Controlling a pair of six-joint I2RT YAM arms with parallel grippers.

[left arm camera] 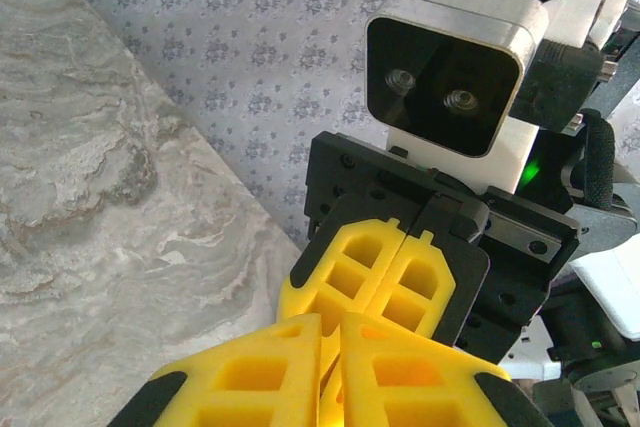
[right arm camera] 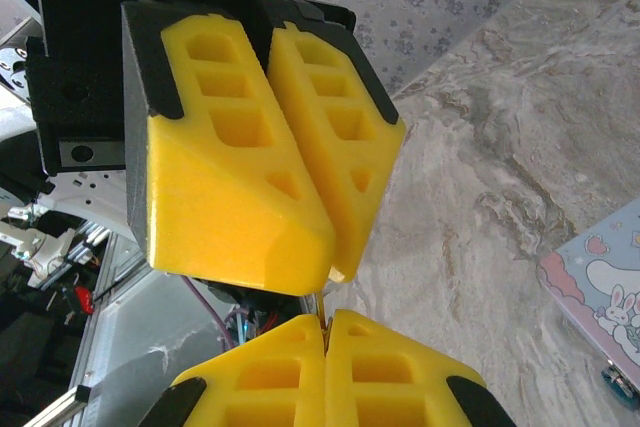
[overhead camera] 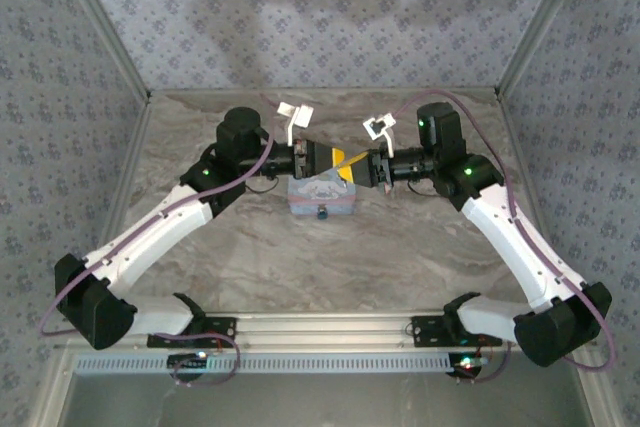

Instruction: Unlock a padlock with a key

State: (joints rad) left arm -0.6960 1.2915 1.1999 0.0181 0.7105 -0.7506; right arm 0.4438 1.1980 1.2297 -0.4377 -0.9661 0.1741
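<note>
Although the yellow-fingered left gripper point(right arm camera: 328, 269) and right gripper point(right arm camera: 325, 335) meet tip to tip, the right's fingers pressed together and the left's slightly apart, I cannot tell whether either pinches the key. The tiny dark teal padlock point(overhead camera: 323, 213) sits at the near face of the light-blue rectangular tin point(overhead camera: 300, 199) below them; a handover needs one firm pinch before the other releases.

Light-blue tin point(overhead camera: 322, 199) with white cartoon character, lying flat mid-table, grey marble-look tabletop point(overhead camera: 330, 262), floral-print wall panels point(overhead camera: 330, 7) on three sides, aluminium rails point(overhead camera: 330, 327) and perforated strip point(overhead camera: 330, 361) at near edge
</note>
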